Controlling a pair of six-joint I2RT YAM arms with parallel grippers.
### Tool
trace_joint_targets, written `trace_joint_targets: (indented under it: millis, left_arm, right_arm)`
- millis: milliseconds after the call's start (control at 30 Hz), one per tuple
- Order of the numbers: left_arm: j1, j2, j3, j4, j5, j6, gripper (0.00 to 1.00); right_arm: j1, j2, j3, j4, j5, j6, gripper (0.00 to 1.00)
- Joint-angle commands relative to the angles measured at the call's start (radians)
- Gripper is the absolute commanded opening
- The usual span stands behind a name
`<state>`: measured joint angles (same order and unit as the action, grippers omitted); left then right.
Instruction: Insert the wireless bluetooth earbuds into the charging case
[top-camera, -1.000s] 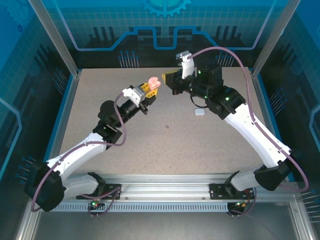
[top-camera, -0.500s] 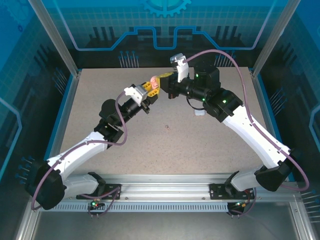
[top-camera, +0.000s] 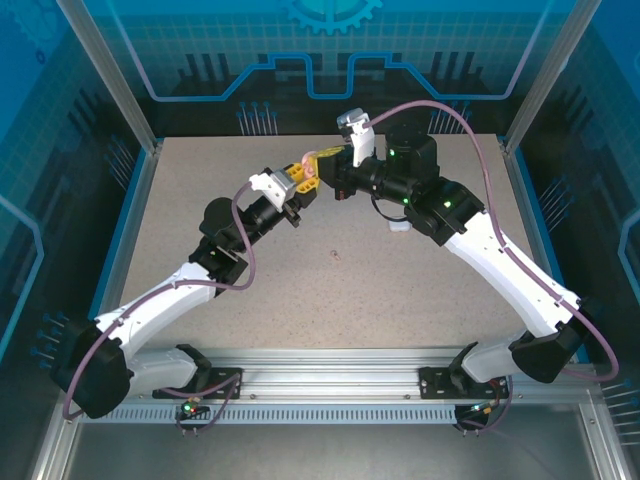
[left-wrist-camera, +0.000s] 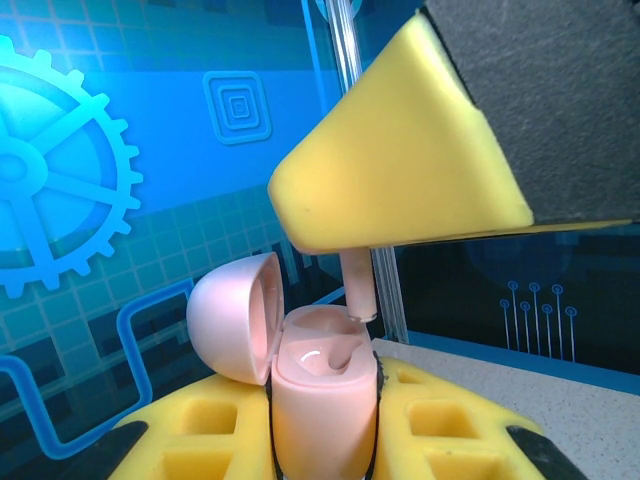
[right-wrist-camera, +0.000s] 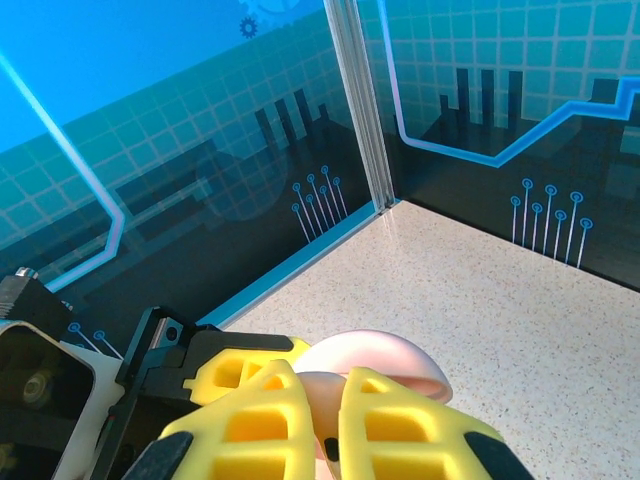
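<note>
My left gripper is shut on a pink charging case, held upright with its lid swung open to the left. My right gripper hangs right above it, shut on a pinkish earbud. The earbud's stem points down, its tip just over the rim of the case's right-hand socket. In the right wrist view the earbud sits between my yellow fingers, with the case's lid beyond them. A small white piece lies on the table under the right arm.
Both grippers meet above the back middle of the speckled table. Glass walls and metal posts close the back and sides. A tiny reddish speck lies mid-table.
My right gripper has swung left with the earbud until it is over the open case. The left gripper has held the case almost still.
</note>
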<state>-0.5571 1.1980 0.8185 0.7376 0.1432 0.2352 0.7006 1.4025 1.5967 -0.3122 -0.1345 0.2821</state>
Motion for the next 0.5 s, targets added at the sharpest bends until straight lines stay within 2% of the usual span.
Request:
trace_joint_targets:
  millis: [0,467]
  left_arm:
    - [-0.008,-0.002,0.036,0.010,-0.007,-0.018,0.00]
    - [-0.012,-0.011,0.047,0.002,0.001,-0.044,0.00]
  right_arm:
    - [0.010,0.001,-0.010,0.025,0.018,-0.021,0.09]
    - [0.010,0.016,-0.047,0.031,0.022,-0.020,0.08]
